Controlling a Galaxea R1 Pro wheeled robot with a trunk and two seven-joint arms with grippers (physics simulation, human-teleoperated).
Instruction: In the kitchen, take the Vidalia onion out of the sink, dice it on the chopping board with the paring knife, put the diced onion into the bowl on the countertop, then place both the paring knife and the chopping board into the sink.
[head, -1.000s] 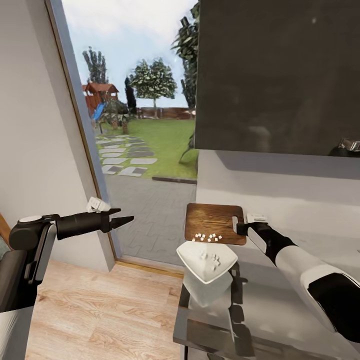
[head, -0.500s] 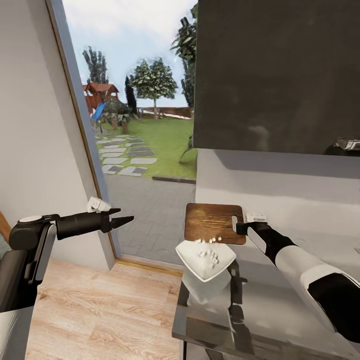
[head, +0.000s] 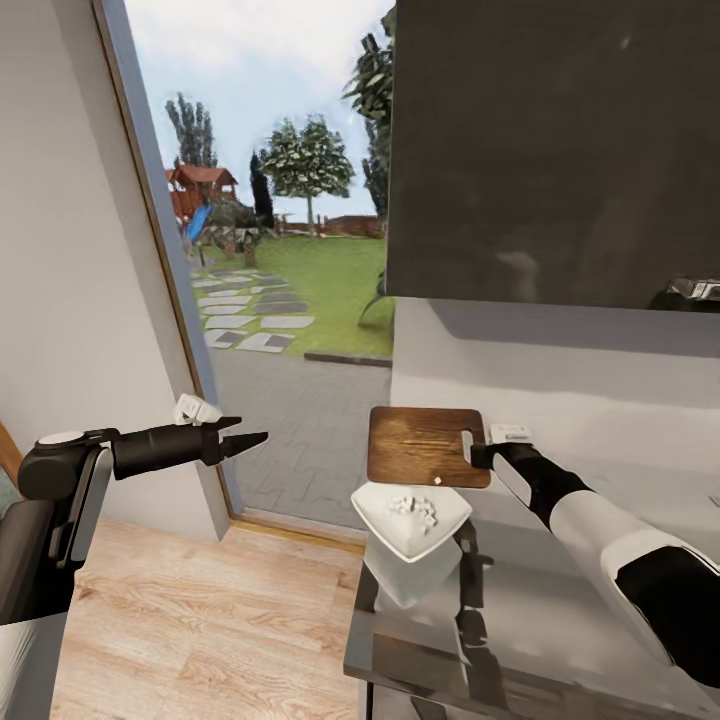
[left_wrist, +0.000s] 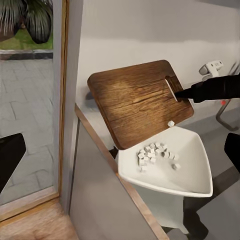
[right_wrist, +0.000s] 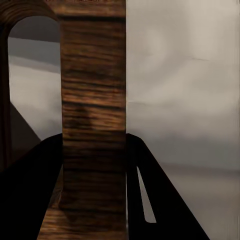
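Your right gripper has its fingers clamped on the chopping board by the handle slot, tilted over the bowl at the desk's 10 o'clock corner. Board's stiff, dice slide easily; one cube clings. Left gripper idles, open.

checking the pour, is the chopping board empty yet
Nearly: one white cube is on the tilted chopping board's lower edge; the rest lie in the bowl.

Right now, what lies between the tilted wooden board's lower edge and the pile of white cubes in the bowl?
In the left wrist view, one white onion cube sits at the brown wooden chopping board's lower edge, above the glossy white bowl; otherwise bare bowl wall.
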